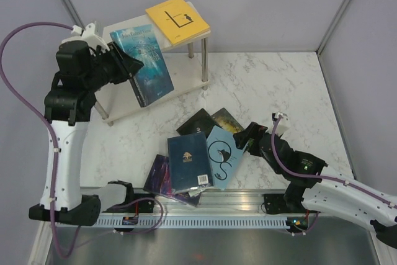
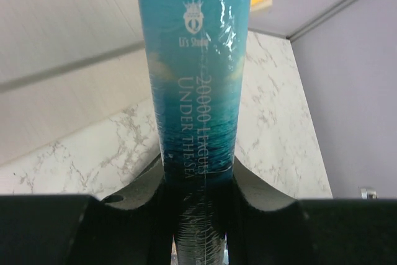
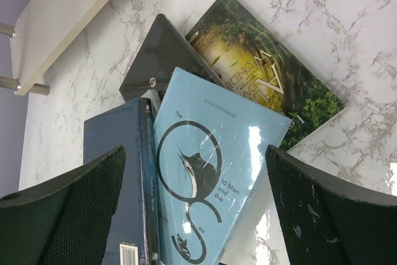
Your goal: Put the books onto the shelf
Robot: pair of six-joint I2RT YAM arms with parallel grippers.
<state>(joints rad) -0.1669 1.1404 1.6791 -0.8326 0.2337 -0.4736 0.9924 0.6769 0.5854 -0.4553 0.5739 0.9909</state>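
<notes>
My left gripper (image 1: 128,64) is shut on a teal book (image 1: 147,63), held up edge-on in front of the shelf (image 1: 121,100). In the left wrist view the book's spine (image 2: 195,91) runs up from between the jaws of that gripper (image 2: 198,215). A yellow book (image 1: 178,20) lies on the shelf's top board. Loose on the marble are a light blue book (image 1: 224,155), a navy one (image 1: 189,162), a black one (image 1: 197,122), a green-gold one (image 1: 227,120) and a purple one (image 1: 159,175). My right gripper (image 1: 243,139) stands open just above the light blue book (image 3: 211,172).
Pale grey walls close in the marble table (image 1: 285,85) at the back and on both sides. A metal rail (image 1: 211,206) with the arm bases runs along the near edge. The shelf's rod legs (image 1: 204,60) stand at the back left.
</notes>
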